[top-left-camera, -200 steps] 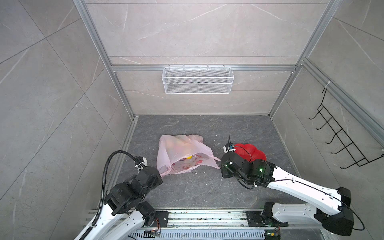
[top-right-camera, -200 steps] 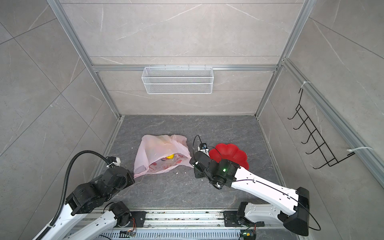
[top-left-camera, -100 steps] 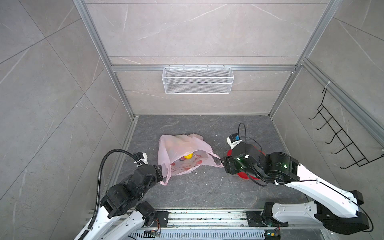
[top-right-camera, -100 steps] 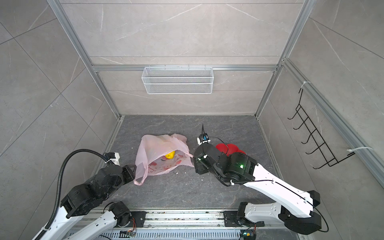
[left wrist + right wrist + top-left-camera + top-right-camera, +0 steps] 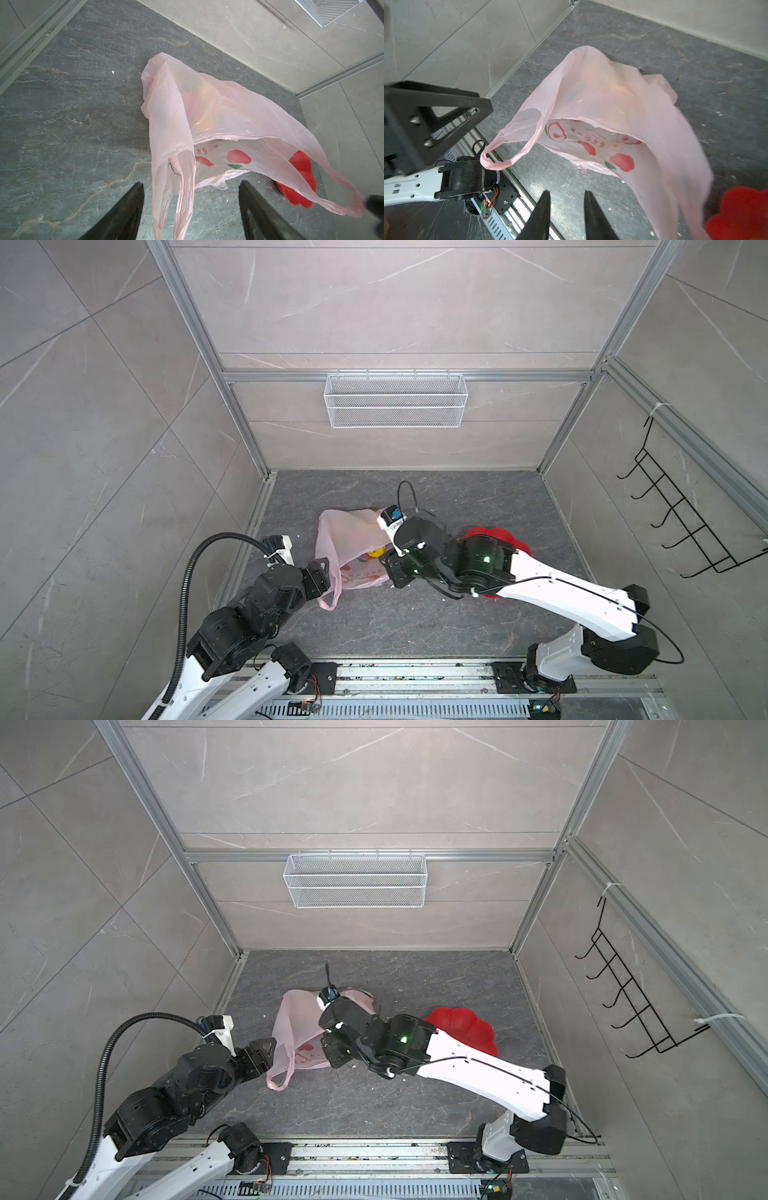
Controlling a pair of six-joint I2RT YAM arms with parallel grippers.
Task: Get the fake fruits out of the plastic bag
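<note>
Plastic bag [image 5: 351, 537], pale pink w/ red fruit print, sits on grey tabletop [image 5: 415, 626] btwn both arms, mouth open. Fake fruits are inside; only a yellow one [image 5: 376, 553] shows clearly. L gripper [image 5: 191, 182]: jaws spread wide, nothing btwn them. R gripper [image 5: 566, 192]: jaws narrowly apart, nothing btwn. Red flower-shaped plate [image 5: 461, 1027] lies near bag, partly under R arm.
</note>
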